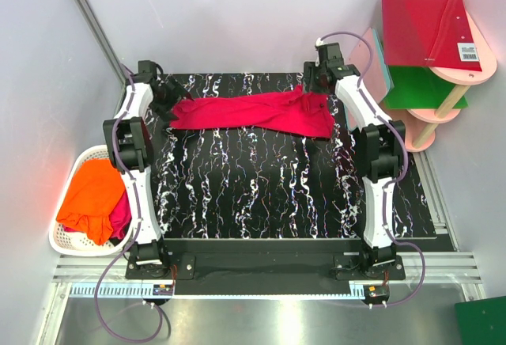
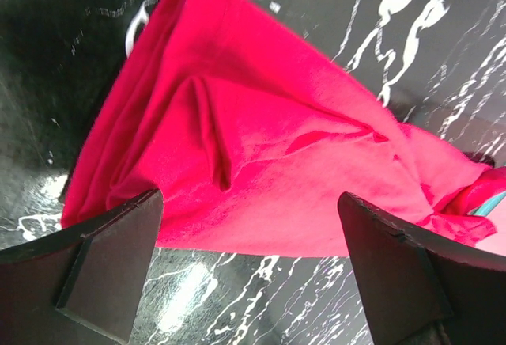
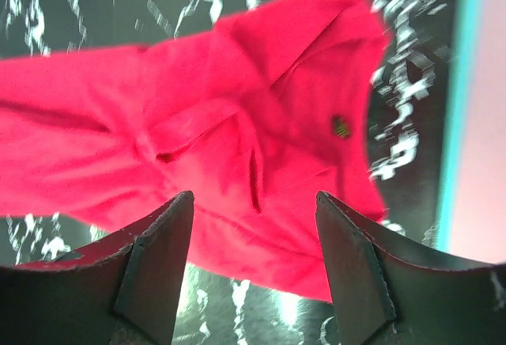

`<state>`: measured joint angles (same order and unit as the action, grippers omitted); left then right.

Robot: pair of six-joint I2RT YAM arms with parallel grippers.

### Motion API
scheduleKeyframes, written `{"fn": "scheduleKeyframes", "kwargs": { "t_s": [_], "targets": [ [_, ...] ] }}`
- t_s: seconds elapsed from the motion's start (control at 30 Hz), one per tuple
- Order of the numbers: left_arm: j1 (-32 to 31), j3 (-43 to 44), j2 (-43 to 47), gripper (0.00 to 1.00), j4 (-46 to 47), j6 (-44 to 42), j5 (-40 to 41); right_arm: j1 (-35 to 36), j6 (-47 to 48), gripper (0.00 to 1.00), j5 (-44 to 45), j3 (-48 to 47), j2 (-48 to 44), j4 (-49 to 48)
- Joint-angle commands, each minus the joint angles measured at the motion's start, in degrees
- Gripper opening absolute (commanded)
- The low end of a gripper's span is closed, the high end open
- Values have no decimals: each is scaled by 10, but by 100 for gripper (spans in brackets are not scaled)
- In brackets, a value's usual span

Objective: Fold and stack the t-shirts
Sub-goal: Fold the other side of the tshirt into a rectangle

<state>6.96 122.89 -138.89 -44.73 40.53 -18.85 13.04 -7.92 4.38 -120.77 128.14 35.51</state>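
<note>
On the far mat (image 1: pixel 261 195) lies our limp, light crimson t-shirt (image 1: pixel 253 113); left gripper (image 2: pixel 249 202), right gripper (image 3: pixel 254 199) both gaping empty; we'd pinch corners.

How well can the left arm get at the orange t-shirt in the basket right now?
Probably yes. The orange t-shirt lies uncovered on top in the basket beside the left arm, whose jaws stand open and empty over the crimson t-shirt; it would have to swing back.
</note>
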Motion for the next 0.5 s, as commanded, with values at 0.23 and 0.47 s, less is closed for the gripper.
{"fn": "scheduleKeyframes", "kwargs": {
  "t_s": [0.23, 0.47],
  "targets": [
    [14, 15, 41, 99, 29, 2, 7, 4, -28, 59, -89, -145, 149, 130],
    [13, 11, 42, 99, 29, -1, 1, 4, -24, 18, -70, -176, 164, 135]
  ]
}}
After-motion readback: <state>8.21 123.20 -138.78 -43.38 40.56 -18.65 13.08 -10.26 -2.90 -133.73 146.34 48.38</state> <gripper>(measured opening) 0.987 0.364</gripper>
